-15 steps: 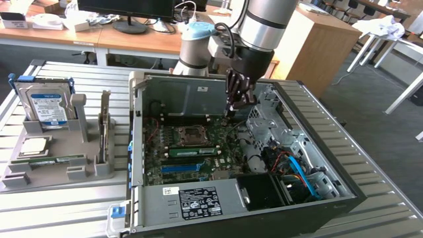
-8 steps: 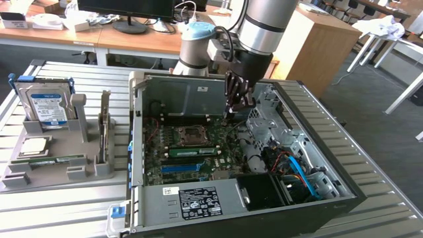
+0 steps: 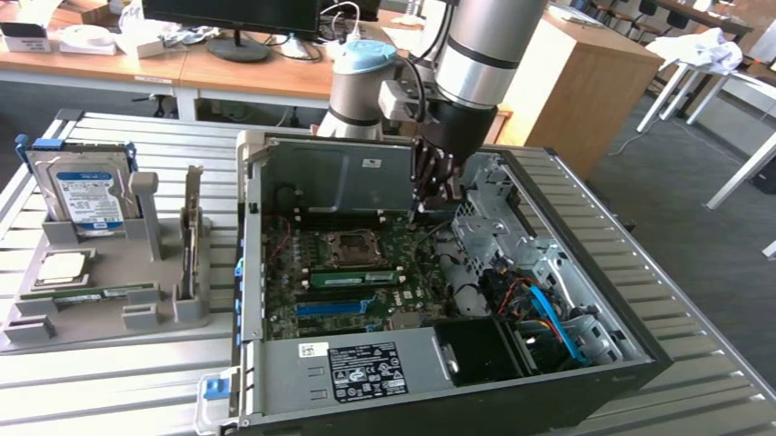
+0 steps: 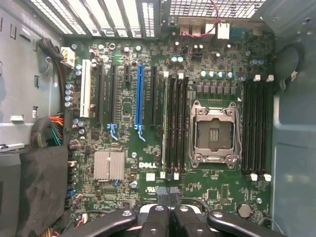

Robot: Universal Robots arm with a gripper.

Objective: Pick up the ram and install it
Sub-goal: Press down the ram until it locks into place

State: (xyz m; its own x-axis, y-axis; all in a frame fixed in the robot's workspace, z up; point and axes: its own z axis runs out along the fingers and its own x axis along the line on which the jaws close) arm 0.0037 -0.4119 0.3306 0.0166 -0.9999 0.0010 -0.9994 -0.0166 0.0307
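Tray: grey moulded holder tray (image 3: 109,338) by the left edge of the ribbed metal table (image 3: 122,400), as the exterior view has it. A spare slim green stick (image 3: 91,292) lies along the tray's front, and the pair of blocks at its front edge stands bare.
Card: tall expansion card with a metal bracket (image 3: 191,232), upright at the tray's right edge.
Case: open black-and-grey computer tower (image 3: 363,372) lying on its side mid-table, its green motherboard (image 3: 282,295) bared.
Ram: slim, long green circuit-board memory stick with dark chips (image 3: 354,275), standing in a black slot just beside the silver processor socket (image 3: 345,247). To my eye it is seated.
Claw: dark two-fingered gripper (image 3: 439,200) hangs above the motherboard's far edge, fingers drawn together with nothing between them, well apart from the ram.
Doing it well: I'd judge the check matters most. The stick should sit level with both end latches closed, and any further press should come straight down, evenly.
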